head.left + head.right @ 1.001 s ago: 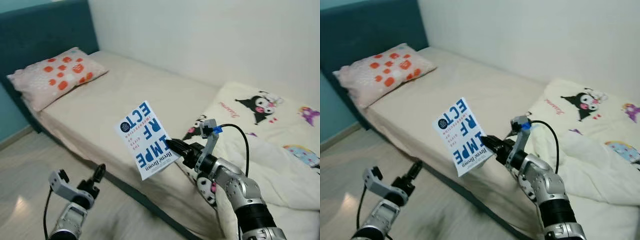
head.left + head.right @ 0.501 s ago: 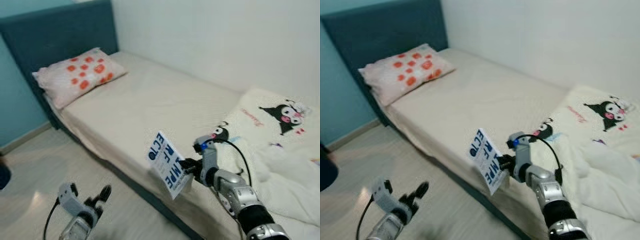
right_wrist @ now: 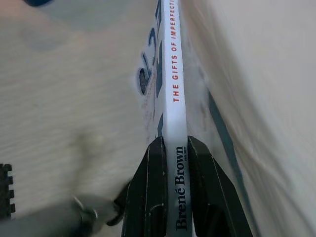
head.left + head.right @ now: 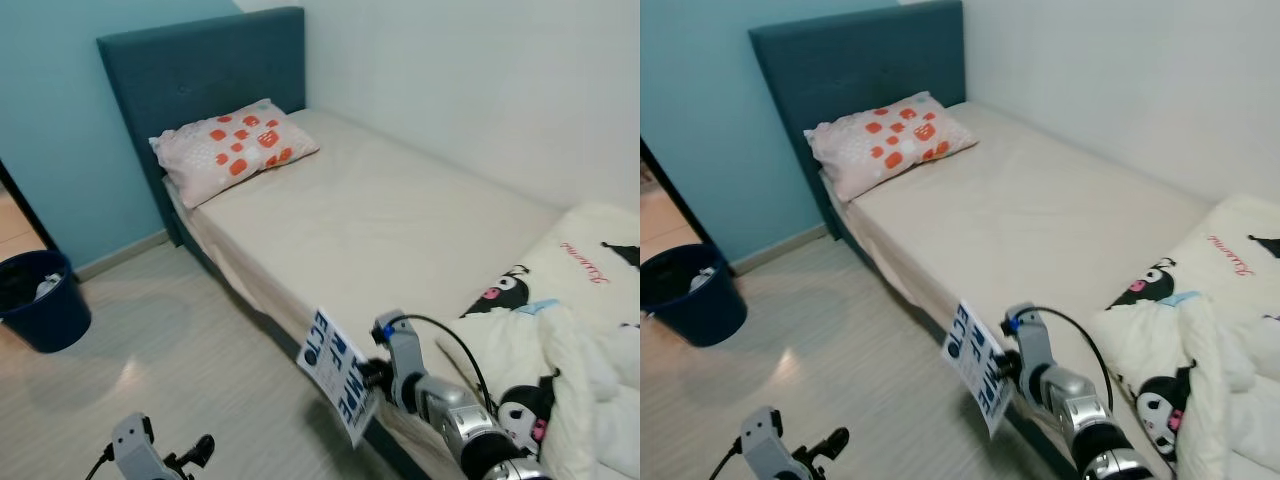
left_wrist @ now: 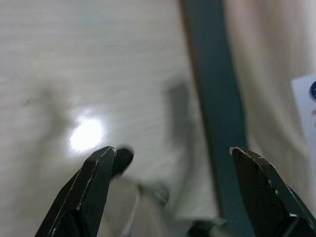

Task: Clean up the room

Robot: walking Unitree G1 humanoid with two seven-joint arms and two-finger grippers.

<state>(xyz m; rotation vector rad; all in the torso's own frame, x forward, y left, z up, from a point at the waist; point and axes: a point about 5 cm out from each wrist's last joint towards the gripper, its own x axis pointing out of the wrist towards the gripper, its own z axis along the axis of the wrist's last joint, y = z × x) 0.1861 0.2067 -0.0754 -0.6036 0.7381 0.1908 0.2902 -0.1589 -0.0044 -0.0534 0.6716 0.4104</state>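
Observation:
A white paperback book (image 4: 338,375) with blue lettering hangs over the floor beside the bed's edge, and my right gripper (image 4: 368,376) is shut on its lower end. In the right wrist view the two black fingers (image 3: 153,182) pinch the book's spine (image 3: 170,74), which reads "The Gifts of Imperfection". My left gripper (image 4: 196,452) hangs low over the wooden floor at the bottom left. The left wrist view shows it (image 5: 172,153) open with nothing between its fingers (image 5: 94,182).
A bed (image 4: 400,220) with a beige sheet runs along the white wall, with a teal headboard (image 4: 200,60) and an orange-spotted pillow (image 4: 232,145). A cartoon-print blanket (image 4: 590,330) is bunched at the right. A dark blue bin (image 4: 40,300) stands by the blue wall.
The camera has swung and pulled back, so more of the blue wall and the bin have come into view. The held book has dropped lower and turned nearly edge-on beside the bed.

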